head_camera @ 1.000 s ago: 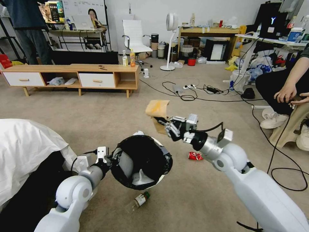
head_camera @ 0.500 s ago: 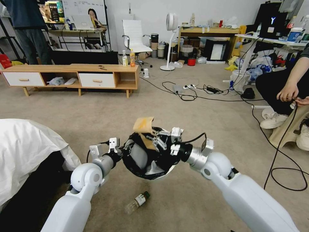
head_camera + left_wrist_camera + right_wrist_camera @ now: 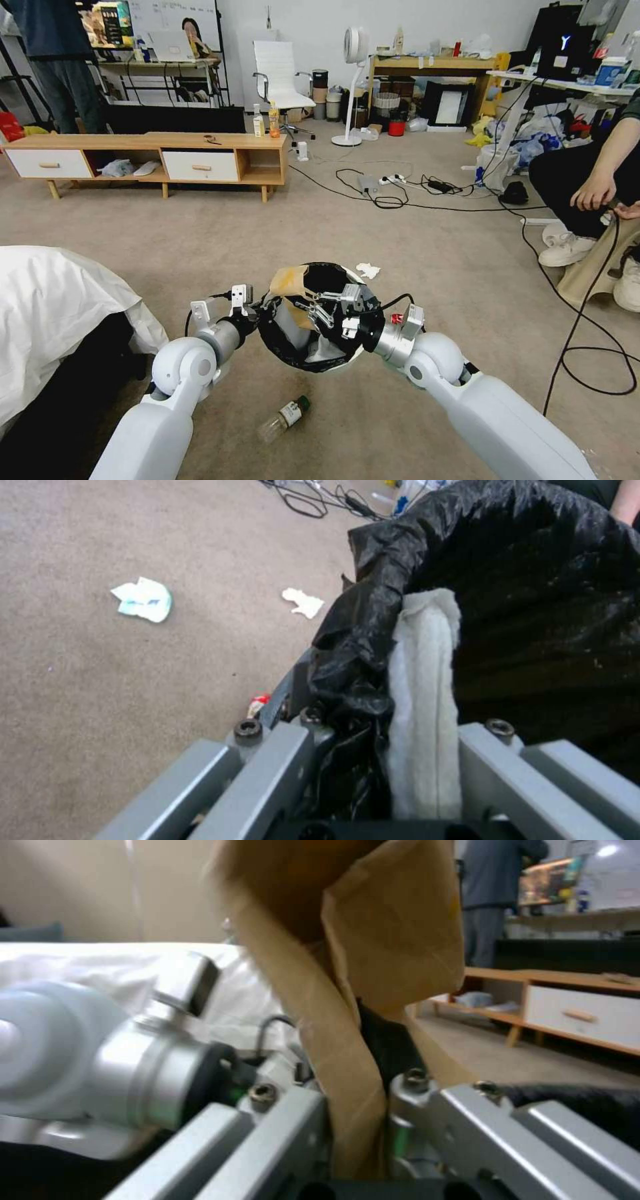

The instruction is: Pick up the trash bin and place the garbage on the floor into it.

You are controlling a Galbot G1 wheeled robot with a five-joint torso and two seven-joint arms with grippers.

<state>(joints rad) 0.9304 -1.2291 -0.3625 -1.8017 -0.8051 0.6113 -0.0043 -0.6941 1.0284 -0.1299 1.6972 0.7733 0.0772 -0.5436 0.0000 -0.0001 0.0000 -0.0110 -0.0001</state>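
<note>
The trash bin (image 3: pixel 331 362), white with a black bag (image 3: pixel 520 580) over its rim, hangs tilted above the floor (image 3: pixel 433 267). My left gripper (image 3: pixel 261 315) is shut on its rim (image 3: pixel 427 705). My right gripper (image 3: pixel 305 309) is above the bin's mouth, shut on the brown paper bag (image 3: pixel 288 281) (image 3: pixel 373 955), which the right wrist view shows pinched between the fingers. Other garbage lies on the carpet. A green-capped bottle (image 3: pixel 283 417) is below the bin. A white tissue (image 3: pixel 368 270) is just beyond it, and a red can (image 3: pixel 397 319) peeks out behind my right wrist. Two tissues (image 3: pixel 143 599) (image 3: pixel 303 601) show in the left wrist view.
A white-sheeted bed (image 3: pixel 53 300) fills the left. A low wooden cabinet (image 3: pixel 153 157) stands at the back left. Black cables (image 3: pixel 400 187) cross the carpet ahead, and one loops at the right (image 3: pixel 593 360) by a seated person's legs (image 3: pixel 567 180).
My right gripper has carried the paper bag left and down, from beside the bin to over its mouth. The left arm has shifted the bin slightly right and up.
</note>
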